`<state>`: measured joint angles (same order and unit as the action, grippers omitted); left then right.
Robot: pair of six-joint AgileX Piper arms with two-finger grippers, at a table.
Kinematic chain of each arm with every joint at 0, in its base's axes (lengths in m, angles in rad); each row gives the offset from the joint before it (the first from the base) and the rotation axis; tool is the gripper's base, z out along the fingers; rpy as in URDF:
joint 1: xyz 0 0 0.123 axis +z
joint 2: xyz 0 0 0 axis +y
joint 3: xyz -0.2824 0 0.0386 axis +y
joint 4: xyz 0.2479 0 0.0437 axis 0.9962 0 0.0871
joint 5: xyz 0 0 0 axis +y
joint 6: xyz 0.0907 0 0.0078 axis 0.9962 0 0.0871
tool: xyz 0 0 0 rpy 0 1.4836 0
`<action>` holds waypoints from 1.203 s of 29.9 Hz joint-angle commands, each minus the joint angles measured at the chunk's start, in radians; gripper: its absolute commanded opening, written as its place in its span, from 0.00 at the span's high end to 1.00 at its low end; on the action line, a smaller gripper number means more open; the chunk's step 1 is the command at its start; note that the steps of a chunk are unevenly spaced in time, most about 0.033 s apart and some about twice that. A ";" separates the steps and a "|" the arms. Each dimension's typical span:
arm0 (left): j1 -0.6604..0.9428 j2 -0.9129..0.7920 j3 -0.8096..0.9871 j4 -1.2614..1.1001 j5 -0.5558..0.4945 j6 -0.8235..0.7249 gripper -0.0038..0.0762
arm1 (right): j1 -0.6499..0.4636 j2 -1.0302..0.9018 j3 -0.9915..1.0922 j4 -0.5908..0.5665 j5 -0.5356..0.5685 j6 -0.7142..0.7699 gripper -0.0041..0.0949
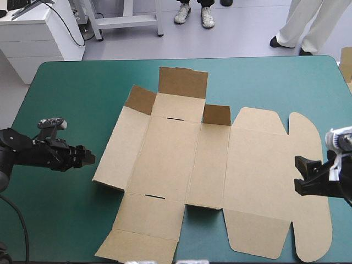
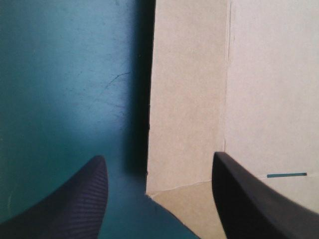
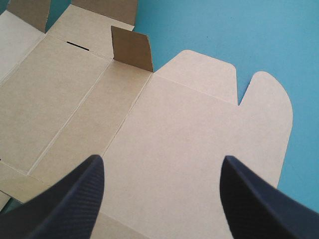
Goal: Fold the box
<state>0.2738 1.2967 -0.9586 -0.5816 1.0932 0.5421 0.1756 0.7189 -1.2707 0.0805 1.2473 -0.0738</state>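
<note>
Cut sheet of brown board, the box [image 1: 181,165], lies opened out on the teal-green bench [image 1: 66,93] with an open end effector at each side.

Only the high view takes in the whole sheet: it is near the bench's middle and mostly flat, with flaps raised along its far side. That view places the left end effector [image 1: 88,158] just beside the sheet's left edge and the right end effector [image 1: 300,175] over the rounded lid panel. Each has its black fingers well apart and holds nothing. The left wrist view adds a dark shadow along the left panel's edge, with one finger over the cover, the other over board, and a thin slot [image 2: 286,175] beside it. The right wrist view shows a small square flap [image 3: 132,48] standing upright ahead of its fingers.
</note>
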 commanded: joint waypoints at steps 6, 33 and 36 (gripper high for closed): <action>0.063 0.058 0.063 -0.277 -0.024 0.179 0.39 | -0.006 -0.052 -0.001 0.005 -0.002 0.016 0.29; -0.014 0.355 0.063 -0.480 0.163 0.349 0.39 | -0.006 -0.052 -0.001 -0.002 -0.006 0.024 0.29; -0.040 0.355 0.063 -0.494 0.161 0.351 0.39 | -0.006 -0.052 -0.001 -0.002 -0.008 0.024 0.30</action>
<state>0.2577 1.6847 -0.8740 -1.0040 1.1694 0.8862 0.1756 0.6623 -1.2499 0.0805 1.2473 -0.0494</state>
